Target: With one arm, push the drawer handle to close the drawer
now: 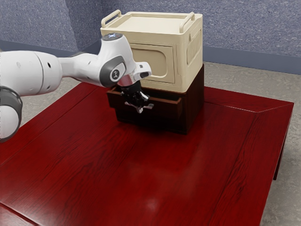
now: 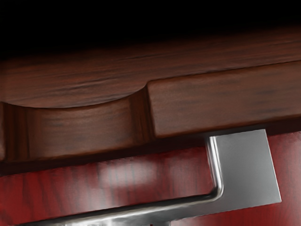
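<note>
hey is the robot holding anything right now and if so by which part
It can't be told: the tool is at the metal handle of the open drawer, but whether it grips it is unclear.

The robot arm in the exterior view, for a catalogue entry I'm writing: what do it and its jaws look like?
The arm is smooth, glossy white, with rounded, tube-like segments and dark grey trim at the joints. The upper joint cap bears a small pale-blue marking. The jaws look black.
</note>
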Controlling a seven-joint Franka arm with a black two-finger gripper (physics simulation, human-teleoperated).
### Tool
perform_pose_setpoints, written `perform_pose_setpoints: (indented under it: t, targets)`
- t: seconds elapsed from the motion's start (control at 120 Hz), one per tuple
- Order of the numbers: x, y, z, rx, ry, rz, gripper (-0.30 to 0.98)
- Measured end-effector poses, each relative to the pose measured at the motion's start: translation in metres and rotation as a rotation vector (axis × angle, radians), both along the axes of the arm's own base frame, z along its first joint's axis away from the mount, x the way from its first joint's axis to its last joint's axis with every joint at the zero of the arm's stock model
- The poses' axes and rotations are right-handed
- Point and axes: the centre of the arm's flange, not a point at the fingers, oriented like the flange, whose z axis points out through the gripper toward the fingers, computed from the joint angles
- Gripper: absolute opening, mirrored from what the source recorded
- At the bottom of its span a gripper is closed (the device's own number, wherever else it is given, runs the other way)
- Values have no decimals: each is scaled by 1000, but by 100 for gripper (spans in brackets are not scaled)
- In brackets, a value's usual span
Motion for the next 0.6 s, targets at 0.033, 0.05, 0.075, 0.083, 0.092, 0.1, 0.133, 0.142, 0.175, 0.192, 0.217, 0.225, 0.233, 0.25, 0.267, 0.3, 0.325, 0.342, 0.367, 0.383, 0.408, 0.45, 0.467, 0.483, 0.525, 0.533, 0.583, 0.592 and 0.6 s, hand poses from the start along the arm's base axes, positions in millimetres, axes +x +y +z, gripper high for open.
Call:
perform_pose_setpoints:
  t: [0.033, 0.05, 0.075, 0.083, 0.092, 0.1, 0.133, 0.142, 0.175, 0.192, 0.217, 0.225, 0.233, 0.25, 0.267, 0.3, 0.325, 0.342, 0.367, 0.383, 0.408, 0.45, 0.467, 0.483, 0.525, 0.533, 0.583, 0.592, 0.6]
  targets:
    - [1, 1, -2, 2, 1, 3, -10]
    - [2, 2, -2, 3, 0, 4, -10]
    - [3, 3, -2, 4, -1, 7, -10]
    - [3, 3, -2, 4, -2, 7, -10]
    - [4, 3, -2, 5, -3, 7, -10]
    - [4, 3, -2, 5, -4, 8, -10]
    - [5, 2, -1, 6, -7, 8, -10]
    - [6, 2, 0, 6, -8, 8, -10]
    - [7, 2, 0, 6, -11, 9, -10]
    - [8, 1, 0, 6, -12, 9, -10]
    - [8, 1, 0, 6, -14, 9, -10]
    - [9, 1, 0, 6, -14, 9, -10]
    - [9, 1, 0, 6, -15, 9, -10]
    - [10, 1, 1, 5, -16, 9, -9]
    - [10, 1, 1, 5, -18, 10, -10]
    - [12, 0, 0, 5, -19, 9, -10]
    - [13, -1, 0, 6, -21, 10, -10]
    - [14, -1, 0, 8, -23, 10, -10]
    - [15, -2, -1, 10, -24, 9, -10]
    - [16, -3, -1, 11, -25, 9, -10]
    - [17, -3, -1, 12, -26, 10, -10]
    - [19, -3, -3, 13, -26, 11, -10]
    - [19, -3, -3, 13, -27, 12, -10]
    - [20, -2, -3, 13, -29, 13, -10]
    - [22, -1, -2, 13, -34, 17, -10]
    - [23, -1, -1, 13, -35, 17, -10]
    - [25, 1, -1, 13, -39, 20, -10]
    - [25, 1, 0, 13, -40, 20, -10]
    - [25, 1, 0, 12, -41, 21, -10]
